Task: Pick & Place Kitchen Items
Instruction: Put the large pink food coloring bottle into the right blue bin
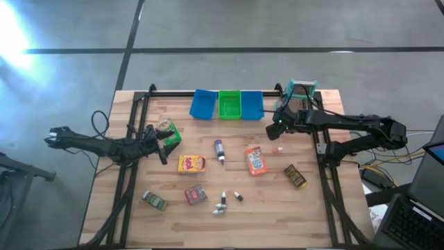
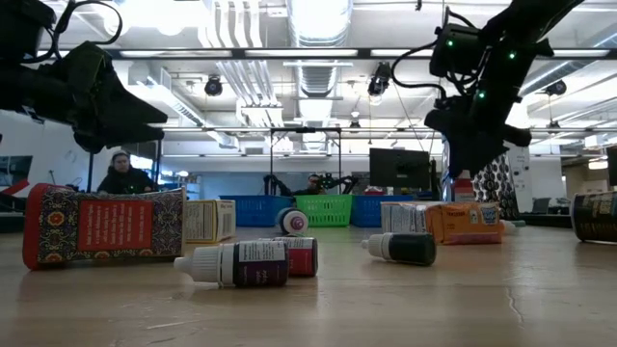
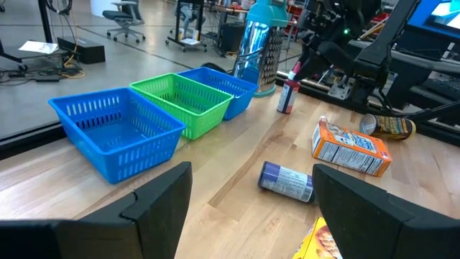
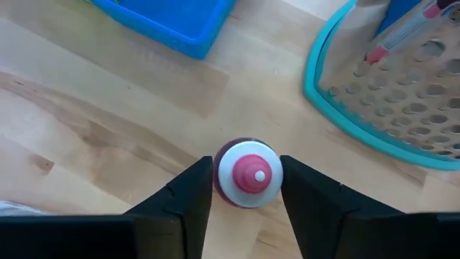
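Right now my right claw (image 4: 246, 188) hangs over the far right part of the worktop (image 1: 305, 215), just in front of the metal grater with the teal rim (image 4: 392, 86) and close to the right-hand blue bin (image 1: 251, 104). Its two fingers (image 4: 183, 198) stand either side of a small upright bottle with a white collar and pink-red cap (image 4: 248, 175); they sit tight against its sides, so I read this as a pinch on the bottle, though I cannot tell whether the bottle is lifted off the wood. My left claw (image 3: 248, 198) waits above the left side of the worktop with its fingers spread and nothing between them, right beside the green packet (image 1: 169, 132). Three bins stand in a row at the far edge: blue (image 1: 202, 104), green (image 1: 229, 104), then that blue one. The other goods lie scattered mid-worktop: a yellow-red box (image 1: 192, 164), a purple bottle on its side (image 1: 219, 150), an orange box (image 1: 255, 160), a brown can (image 1: 295, 176) toward the right edge, a pink-red packet (image 1: 195, 195), another green packet (image 1: 155, 201) near the front left, and a few tiny bottles (image 1: 223, 203) near the front edge.
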Robot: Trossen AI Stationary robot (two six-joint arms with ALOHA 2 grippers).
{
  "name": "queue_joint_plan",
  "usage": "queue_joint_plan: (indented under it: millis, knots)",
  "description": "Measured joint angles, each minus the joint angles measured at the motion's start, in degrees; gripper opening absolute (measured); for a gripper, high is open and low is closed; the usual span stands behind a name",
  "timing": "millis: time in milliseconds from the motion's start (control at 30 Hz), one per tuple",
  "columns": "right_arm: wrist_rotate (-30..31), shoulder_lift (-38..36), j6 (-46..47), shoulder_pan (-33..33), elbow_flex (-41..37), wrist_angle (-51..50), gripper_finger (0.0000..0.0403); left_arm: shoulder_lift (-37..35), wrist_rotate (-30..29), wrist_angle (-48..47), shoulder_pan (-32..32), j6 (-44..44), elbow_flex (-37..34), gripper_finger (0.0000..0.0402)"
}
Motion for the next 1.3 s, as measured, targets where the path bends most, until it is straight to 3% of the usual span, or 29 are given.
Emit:
queue_joint_plan:
  millis: [267, 600, 833, 1100, 1300]
  knots:
    - [0.03, -0.02, -0.14, -0.20, -0.63, 0.89, 0.0126, 0.00, -0.01, 0.02, -0.01, 0.00, 0.00, 0.0294]
    - [0.03, -0.02, -0.36, -0.20, -0.63, 0.93, 0.0140, 0.00, -0.01, 0.02, -0.01, 0.00, 0.00, 0.0294]
    - [0.03, -0.02, -0.38, -0.22, -0.63, 0.96, 0.0119, 0.00, 0.01, 0.01, -0.01, 0.00, 0.00, 0.0294]
    - [0.02, 0.00, -0.40, -0.22, -0.65, 0.96, 0.0135, 0.00, -0.01, 0.00, -0.01, 0.00, 0.00, 0.0294]
    - [0.00, -0.01, -0.40, -0.22, -0.65, 0.96, 0.0120, 0.00, -0.01, 0.00, -0.01, 0.00, 0.00, 0.0294]
